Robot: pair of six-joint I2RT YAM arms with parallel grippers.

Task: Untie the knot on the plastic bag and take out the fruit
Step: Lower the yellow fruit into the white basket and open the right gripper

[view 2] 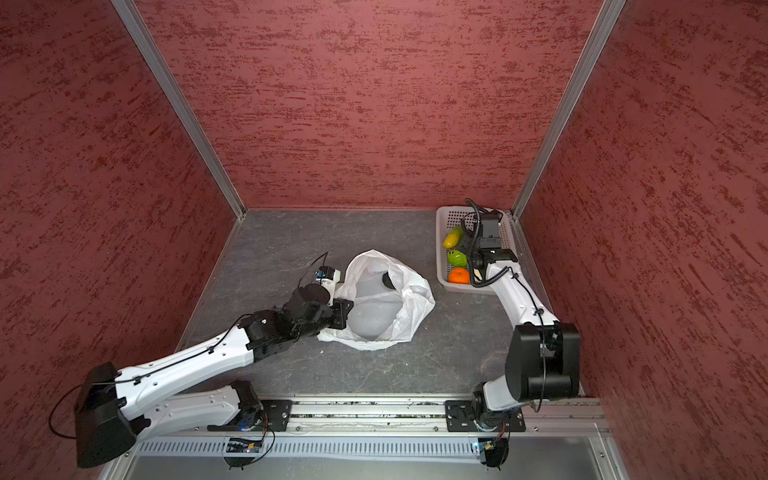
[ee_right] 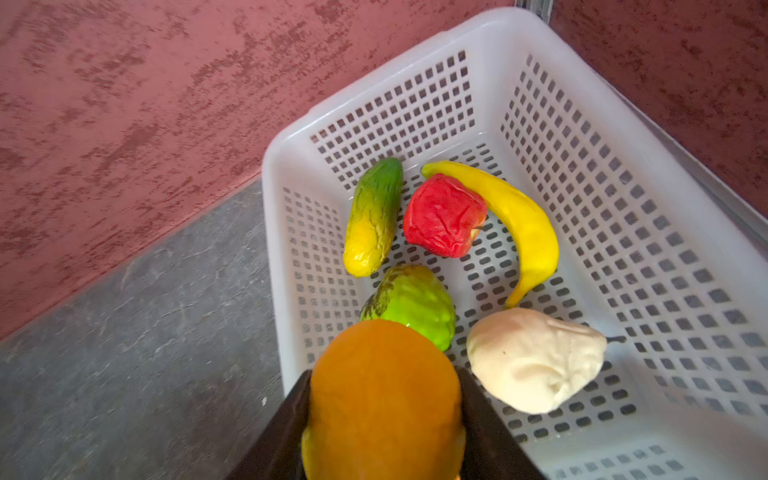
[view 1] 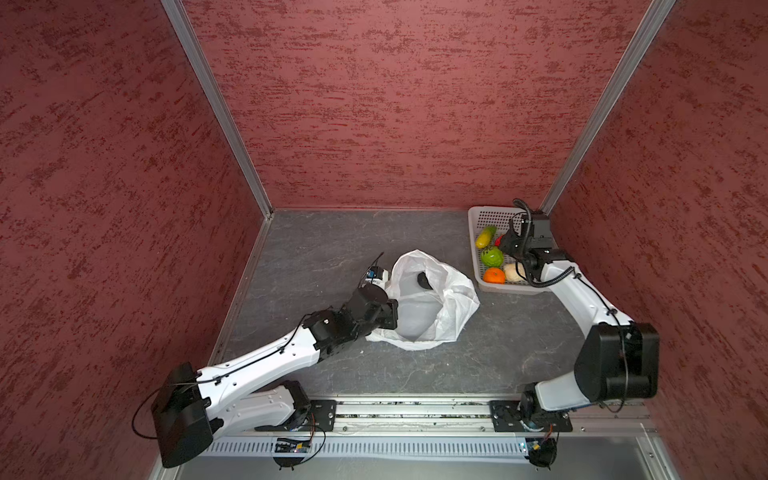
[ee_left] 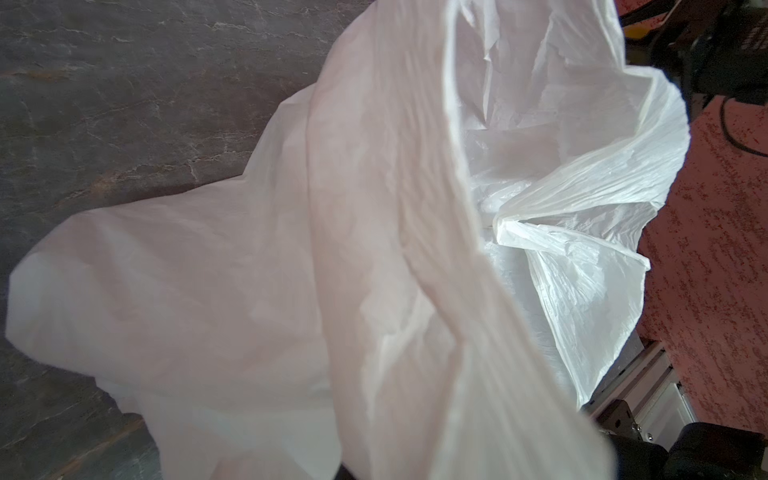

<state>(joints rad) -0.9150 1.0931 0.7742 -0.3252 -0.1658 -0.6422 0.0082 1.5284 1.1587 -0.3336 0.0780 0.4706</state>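
The white plastic bag [view 1: 432, 307] lies mid-table with its mouth wide open; no knot is in view. A small dark fruit [view 1: 424, 280] sits inside at the far side. My left gripper [view 1: 392, 311] is shut on the plastic bag's left rim, and in the left wrist view the plastic [ee_left: 374, 249] hides the jaws. My right gripper [ee_right: 384, 374] is shut on an orange fruit [ee_right: 384, 399] above the middle of the white basket [ee_right: 623, 137]. The other fruit lie in the basket: a yellow-green oblong [ee_right: 374, 216], a red one [ee_right: 442, 216], a banana [ee_right: 519, 220], a green one [ee_right: 415, 303], a beige one [ee_right: 532, 357] and another orange one.
The basket [view 1: 478, 216] stands in the back right corner against the red walls. The right arm [view 1: 573, 291] reaches over it from the front. An aluminium rail [view 1: 415, 415] with both arm bases runs along the table's front edge.
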